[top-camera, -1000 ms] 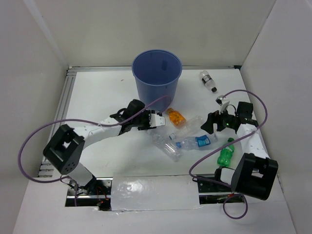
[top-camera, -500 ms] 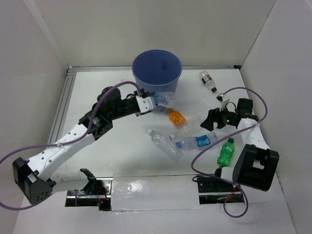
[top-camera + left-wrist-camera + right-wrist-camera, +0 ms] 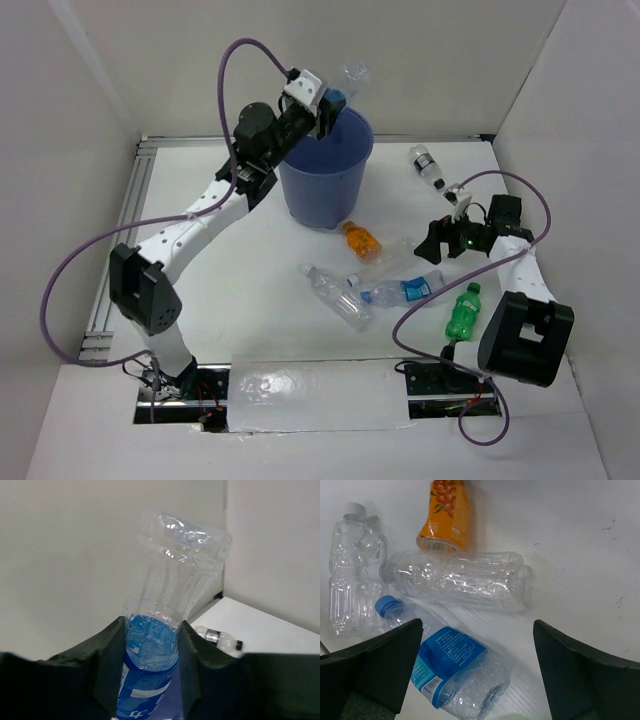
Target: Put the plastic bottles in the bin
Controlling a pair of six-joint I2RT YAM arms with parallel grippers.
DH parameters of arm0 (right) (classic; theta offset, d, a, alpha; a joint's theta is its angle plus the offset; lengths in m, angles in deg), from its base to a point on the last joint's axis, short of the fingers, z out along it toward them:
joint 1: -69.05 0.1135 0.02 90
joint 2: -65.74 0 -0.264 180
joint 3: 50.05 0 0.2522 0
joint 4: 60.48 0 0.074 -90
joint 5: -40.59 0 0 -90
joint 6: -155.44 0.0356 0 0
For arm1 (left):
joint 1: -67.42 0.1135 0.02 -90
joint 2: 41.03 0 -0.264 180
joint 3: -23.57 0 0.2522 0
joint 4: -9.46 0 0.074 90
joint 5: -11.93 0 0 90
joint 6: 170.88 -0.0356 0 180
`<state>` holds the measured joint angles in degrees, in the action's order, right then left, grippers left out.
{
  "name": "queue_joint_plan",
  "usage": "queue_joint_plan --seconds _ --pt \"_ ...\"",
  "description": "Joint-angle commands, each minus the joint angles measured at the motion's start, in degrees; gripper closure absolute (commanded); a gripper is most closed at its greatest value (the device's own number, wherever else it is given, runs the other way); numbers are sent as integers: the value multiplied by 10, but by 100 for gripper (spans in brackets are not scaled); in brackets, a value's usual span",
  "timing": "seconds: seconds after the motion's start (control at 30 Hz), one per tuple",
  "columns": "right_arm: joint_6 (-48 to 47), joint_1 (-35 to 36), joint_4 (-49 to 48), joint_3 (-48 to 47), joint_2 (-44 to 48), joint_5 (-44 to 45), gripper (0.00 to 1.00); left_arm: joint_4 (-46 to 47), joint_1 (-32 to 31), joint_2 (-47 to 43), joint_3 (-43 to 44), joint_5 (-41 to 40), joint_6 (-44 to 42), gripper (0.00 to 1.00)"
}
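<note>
Above the bin (image 3: 322, 190), left jaws gripping a blue-labelled bottle (image 3: 172, 580), right jaws wide open

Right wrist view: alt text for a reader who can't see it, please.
The right claw hangs open over a blue-labelled bottle lying on its side on the white table. Beyond it lie a crumpled clear bottle, an orange bottle and, at the left, a white-capped bottle.

Left gripper (image 3: 328, 108) up high, tilted upward, clamped on a bottle (image 3: 352, 74) — right gripper (image 3: 427, 247) low, jaws wide apart.
</note>
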<state>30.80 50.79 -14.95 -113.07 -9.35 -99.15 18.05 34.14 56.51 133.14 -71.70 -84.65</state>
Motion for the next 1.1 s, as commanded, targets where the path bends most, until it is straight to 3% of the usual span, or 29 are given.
queue_joint_plan --seconds 0.0,0.03,0.07,0.17,0.2,0.37,0.4,0.43,0.57,0.7,0.9,1.03,1.07 --pt "-25 -3 22 -24 32 3 0 16 8 48 59 -69 55 46" --pt "-31 -3 22 -24 37 3 0 16 13 49 59 -69 55 37" --pt "-31 -3 22 -24 49 3 0 16 13 49 49 -69 55 13" --pt "-130 -3 76 -31 68 -28 0 0 13 42 44 -75 54 0" --pt "-227 -3 92 -31 68 -50 0 -8 13 42 44 -69 47 0" --pt "-473 15 160 -34 59 -77 0 -76 13 -4 71 -49 20 0" --pt "-506 23 187 -41 38 -77 0 -102 13 -33 71 -49 27 0" --pt "-616 40 218 -52 12 -72 3 -184 13 -70 71 -40 78 0" --pt "-652 94 188 -53 -16 -46 5 -288 13 -159 5 -49 174 0" --pt "-628 162 55 -11 -23 12 4 -391 13 -279 -179 -59 340 0" --pt "-658 235 16 -13 -92 115 4 -407 -4 -385 -454 -28 591 0" --pt "-698 258 42 -11 -123 165 11 -401 -10 -390 -504 -46 680 0" --pt "-706 258 47 0 -130 183 16 -401 -16 -390 -504 -51 700 0"
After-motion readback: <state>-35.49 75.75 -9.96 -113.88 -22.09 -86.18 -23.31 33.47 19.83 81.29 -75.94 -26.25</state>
